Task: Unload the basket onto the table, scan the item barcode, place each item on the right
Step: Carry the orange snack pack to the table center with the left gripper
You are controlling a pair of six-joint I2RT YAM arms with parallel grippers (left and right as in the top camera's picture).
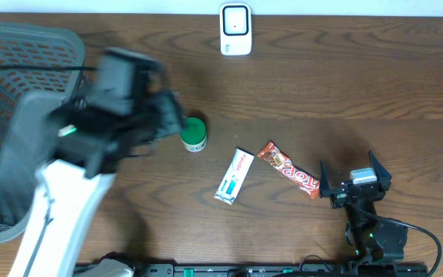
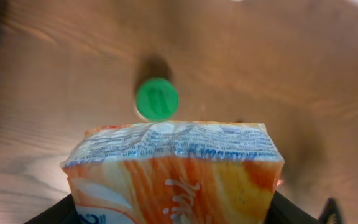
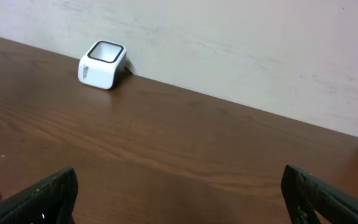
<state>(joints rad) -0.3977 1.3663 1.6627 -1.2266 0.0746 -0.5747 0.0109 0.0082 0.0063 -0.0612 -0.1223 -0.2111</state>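
orange packet [image 2: 173, 180], seal toward green cap [image 2: 156, 98]

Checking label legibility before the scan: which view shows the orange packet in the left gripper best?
Left wrist. The orange packet fills the lower frame, its printed top edge facing the camera, though the print is blurred. Overhead, the blurred left arm hides it. The right wrist view does not show it.

1. Orange-and-white packet [image 2: 173, 174]: crinkled foil with blue fine print along its sealed top edge, held up off the table [image 1: 321, 85] towards its left end.
2. White scanner [image 1: 235, 29]: a small rounded box with a dark-rimmed window on its upper face, standing at the table's far edge, about midway along.
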